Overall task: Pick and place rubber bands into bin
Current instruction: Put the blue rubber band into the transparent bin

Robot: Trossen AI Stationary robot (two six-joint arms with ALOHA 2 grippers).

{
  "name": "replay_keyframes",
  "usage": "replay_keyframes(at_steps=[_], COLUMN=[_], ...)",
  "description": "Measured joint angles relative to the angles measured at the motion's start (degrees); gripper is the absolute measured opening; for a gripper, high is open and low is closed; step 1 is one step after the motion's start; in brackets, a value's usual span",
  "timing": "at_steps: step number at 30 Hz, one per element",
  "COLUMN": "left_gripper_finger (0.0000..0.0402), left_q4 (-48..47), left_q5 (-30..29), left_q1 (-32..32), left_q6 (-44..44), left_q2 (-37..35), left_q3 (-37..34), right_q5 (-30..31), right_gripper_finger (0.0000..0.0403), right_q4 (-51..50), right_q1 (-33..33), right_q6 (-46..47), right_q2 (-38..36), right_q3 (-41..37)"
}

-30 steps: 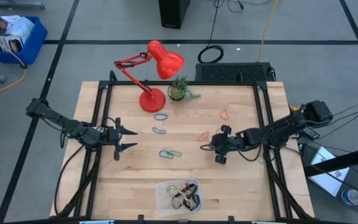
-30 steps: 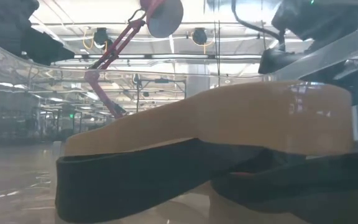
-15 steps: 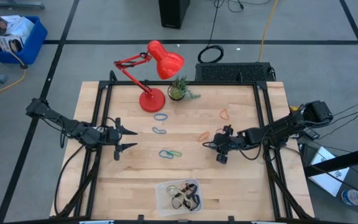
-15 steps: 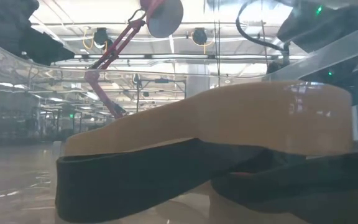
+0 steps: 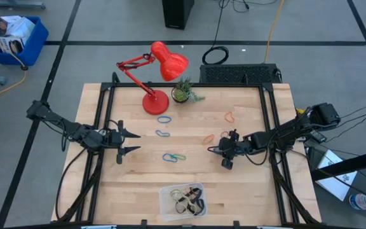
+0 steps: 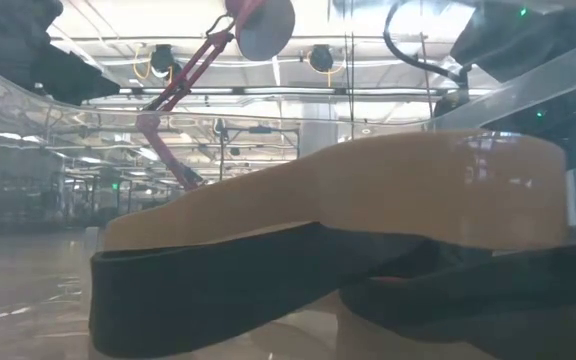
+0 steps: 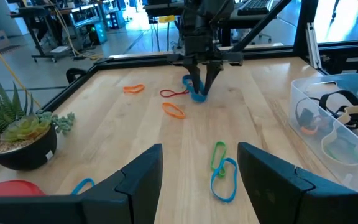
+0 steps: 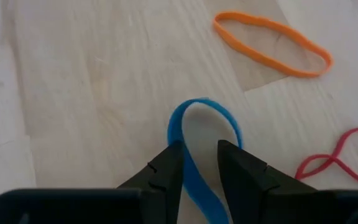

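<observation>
Shifted slightly toward the bin (image 5: 182, 199) since a second ago: right gripper (image 8: 194, 163), jaws closing around a blue rubber band (image 8: 194, 127) just above bench beside an orange band (image 8: 272, 43). Pick step. Next: lift clear, carry to bin. Left gripper (image 5: 127, 142) idle, jaws spread.

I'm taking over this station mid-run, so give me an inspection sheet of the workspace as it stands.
Surface: wooden table, black frame rails along both sides.
Job's things: bin near the front edge, several bands inside; loose rubber bands mid-table.
Clutter: red desk lamp and potted plant at the back.
Grippers: right gripper part open around a blue band; left gripper open, empty, at the table's left.
Cables: coiled black cable on the floor.
Surroundings: blue crate on the floor.
</observation>
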Motion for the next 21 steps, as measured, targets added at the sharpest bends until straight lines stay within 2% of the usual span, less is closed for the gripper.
replay_keyframes(at_steps=[14,21], left_gripper_finger=[0.0214,0.0214], left_q4=[-0.02,-0.02], left_q5=[0.01,0.02], left_q1=[0.0,0.01], left_q6=[0.03,0.03], left_q2=[0.02,0.02], left_q3=[0.0,0.0], right_q5=[0.48,0.63], right_gripper_finger=[0.0093,0.0093], right_q4=[2.65,3.08], right_q1=[1.4,1.4], right_q6=[-0.81,-1.72], right_q2=[0.01,2.48], right_q3=[0.0,0.11])
